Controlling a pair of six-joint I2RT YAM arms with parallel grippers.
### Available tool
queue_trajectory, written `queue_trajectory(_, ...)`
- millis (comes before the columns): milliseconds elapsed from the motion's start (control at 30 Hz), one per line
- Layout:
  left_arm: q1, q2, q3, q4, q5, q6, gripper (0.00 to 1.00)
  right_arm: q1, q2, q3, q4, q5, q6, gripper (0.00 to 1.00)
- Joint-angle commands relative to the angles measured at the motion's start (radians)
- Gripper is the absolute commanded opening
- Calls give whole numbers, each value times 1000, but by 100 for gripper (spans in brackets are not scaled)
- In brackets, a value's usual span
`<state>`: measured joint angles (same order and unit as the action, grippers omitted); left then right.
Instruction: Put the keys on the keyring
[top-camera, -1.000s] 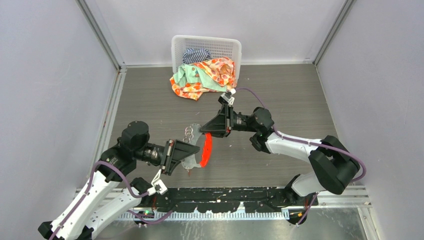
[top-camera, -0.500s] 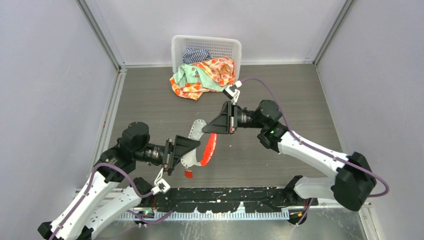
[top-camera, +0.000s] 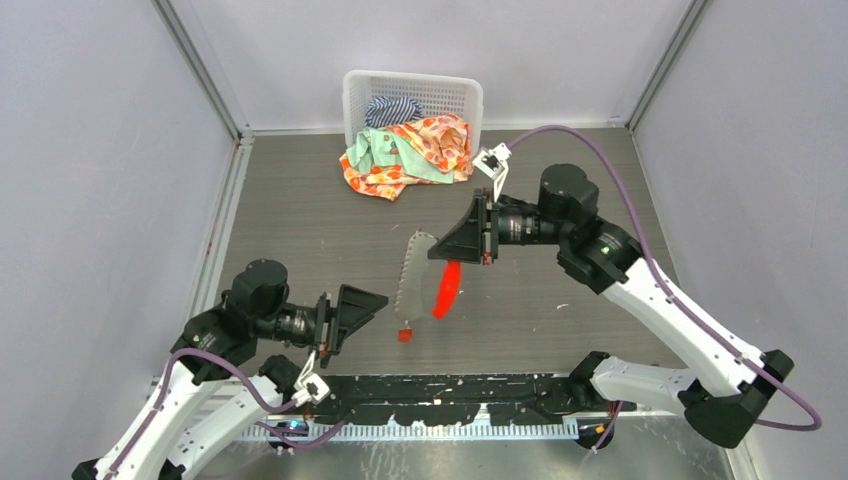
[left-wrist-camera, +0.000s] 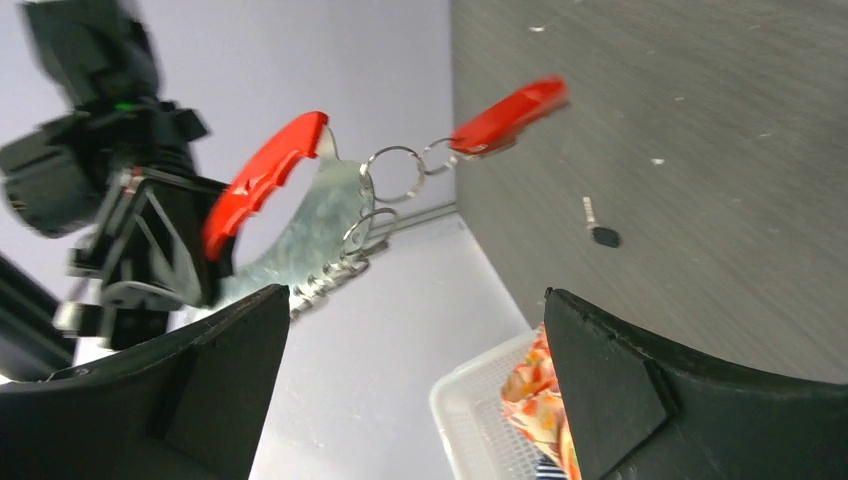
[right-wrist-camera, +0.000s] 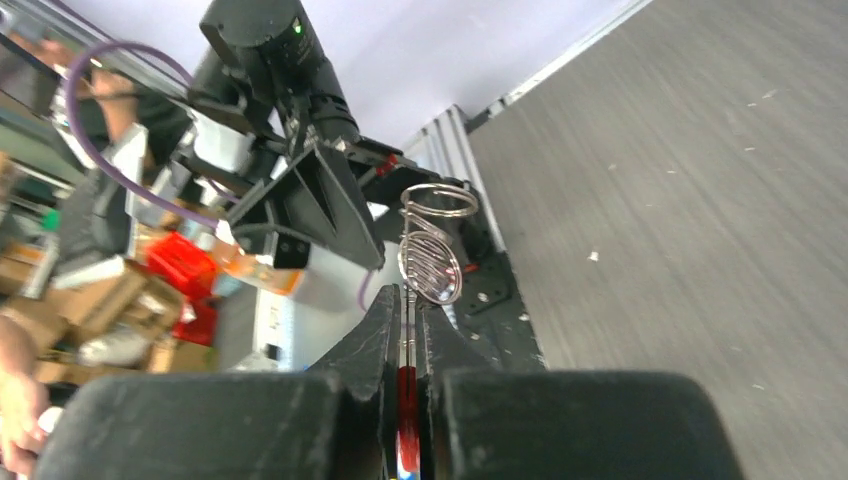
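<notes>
My right gripper (top-camera: 442, 252) is shut on the keyring (top-camera: 411, 272) and holds it in the air above the table's middle. The ring's silvery fan and long red tag (top-camera: 447, 290) hang below the fingers. In the right wrist view the jaws (right-wrist-camera: 412, 300) pinch the red tag, with the wire rings (right-wrist-camera: 431, 262) just past the tips. A small red-headed key (top-camera: 404, 335) dangles from the bunch, and the left wrist view shows this key (left-wrist-camera: 508, 112) linked to a small ring. The black-headed key (left-wrist-camera: 601, 234) lies loose on the table. My left gripper (top-camera: 358, 318) stands open and empty, left of the bunch.
A white basket (top-camera: 412, 95) with striped cloth stands at the back wall, and orange and green clothes (top-camera: 405, 152) spill from it onto the table. The basket (left-wrist-camera: 480, 420) also shows between my left fingers. Grey walls close both sides.
My left gripper opened, let go of the keyring and drew back to the left. My right gripper closed on the bunch and carried it to the right, the small red key swinging along.
</notes>
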<state>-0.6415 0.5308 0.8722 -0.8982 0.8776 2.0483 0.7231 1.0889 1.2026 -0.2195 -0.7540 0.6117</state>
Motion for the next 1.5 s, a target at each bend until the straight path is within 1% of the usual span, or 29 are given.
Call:
queue_trajectory(0,1,-12,64,-288,-104,62,100,-1,-74,98,-312,74,-366,1)
queue_trajectory(33,2,3,77,-351,-133,54,100,-1,-83,104,-341,74,-423,1)
queue_trajectory(67,1,16,91,-368,-135,-25,100,-1,-91,111,-371,79,-477,1)
queue_trajectory(100,2,31,110,-337,-119,-191,100,-1,-97,119,-405,82,-528,1)
queue_trajectory(133,2,52,133,-275,-97,-395,100,0,-99,127,-437,82,-581,1)
queue_trajectory(200,2,122,202,-70,-91,-941,99,0,-96,142,-500,73,-680,1)
queue_trajectory(267,1,225,313,62,-94,-1406,95,2,-86,164,-555,52,-739,1)
queue_trajectory(300,1,273,351,94,-82,-1492,93,5,-78,180,-576,46,-763,1)
queue_trajectory(333,2,308,372,136,-49,-1662,92,9,-71,190,-592,47,-779,1)
queue_trajectory(367,3,329,371,202,-26,-1787,91,12,-67,199,-600,45,-790,1)
queue_trajectory(467,3,335,288,463,6,-2099,88,18,-71,195,-581,29,-792,1)
queue_trajectory(500,3,328,253,548,5,-2166,86,20,-79,181,-559,19,-783,1)
queue_trajectory(533,3,327,226,620,6,-2212,84,21,-83,174,-548,10,-775,1)
queue_trajectory(600,3,338,209,684,10,-2234,83,24,-92,149,-517,-19,-760,1)
queue_trajectory(667,2,363,217,707,22,-2241,86,31,-92,137,-510,-36,-753,1)
queue_trajectory(767,0,404,229,727,85,-2251,91,41,-75,148,-533,-51,-761,1)
queue_trajectory(900,-12,449,230,745,129,-2266,94,72,-26,201,-611,-13,-777,1)
queue_trajectory(1133,-47,463,219,752,89,-2265,91,164,-6,229,-653,126,-813,1)
queue_trajectory(1300,-61,452,212,703,67,-2201,88,203,14,247,-654,205,-810,1)
queue_trajectory(1333,-76,443,204,676,24,-2147,85,219,30,266,-667,236,-809,1)
queue_trajectory(1467,-88,443,199,655,-56,-2109,82,245,44,283,-674,268,-808,1)
